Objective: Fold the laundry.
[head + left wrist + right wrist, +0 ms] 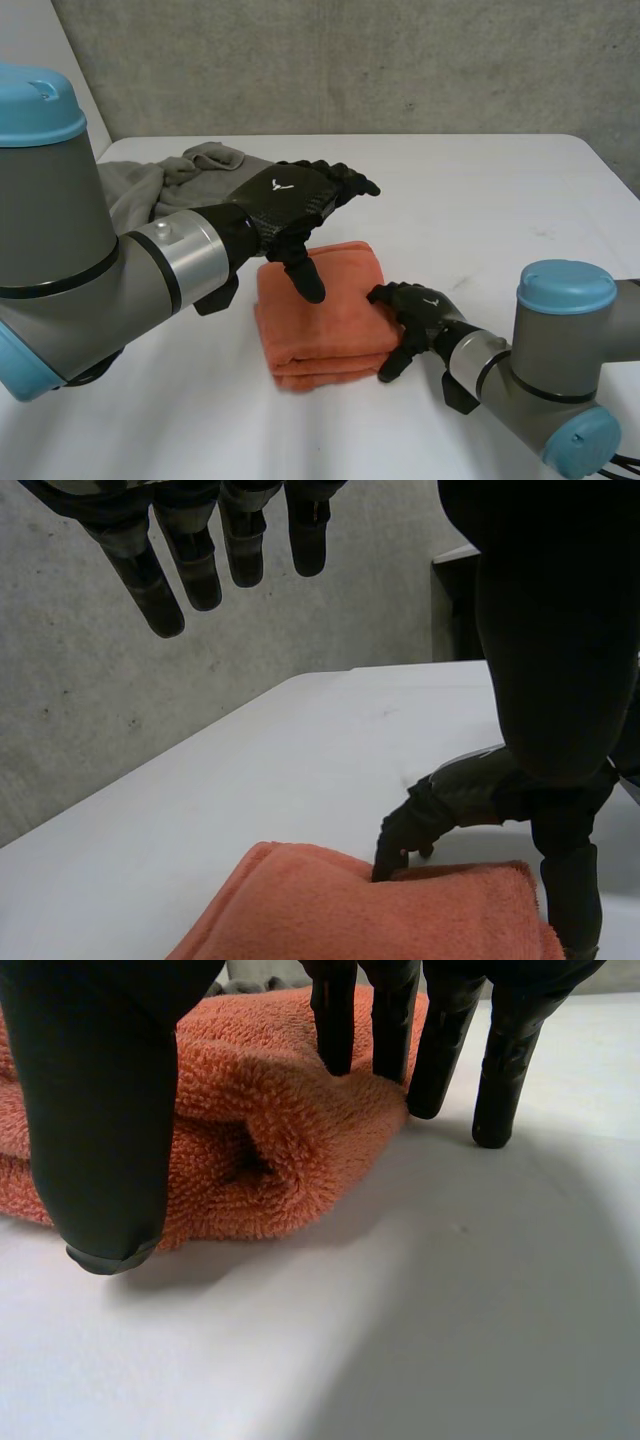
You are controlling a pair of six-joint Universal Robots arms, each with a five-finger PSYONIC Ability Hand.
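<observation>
L hand (285, 200): fingers (160, 590) straight and spread, holding nothing, thumb (550, 680) pointing down with its tip just over the top of the orange towel (320, 320). The hand hovered above the towel's top. Judged: free either to press the stack flat or to move off, as no grip was taken.

R hand (420, 310): fingers loosely straight, not closed on anything. The tips rested against the towel's right edge and on the worktop (500, 200) just beside it, with the thumb near the towel's front fold. Judged: squaring or steadying that edge, not lifting.

Towel lay folded in several layers, flat on the worktop, approx. between the two hands. It looked done or nearly so.

Grey garment (150, 185) lay crumpled beyond the towel on the L-arm side, unfolded. Prob. next item.

Concrete wall (350, 60) stood well behind the towel.

Unclear:
- L arm covered much of the grey garment, so its type can't be told.
- L hand hid the towel's rear-left corner in the head view.
- Whether the L thumb actually touched the towel: can't tell.
- Layer count uncertain, since the R thumb blocked part of the fold.
</observation>
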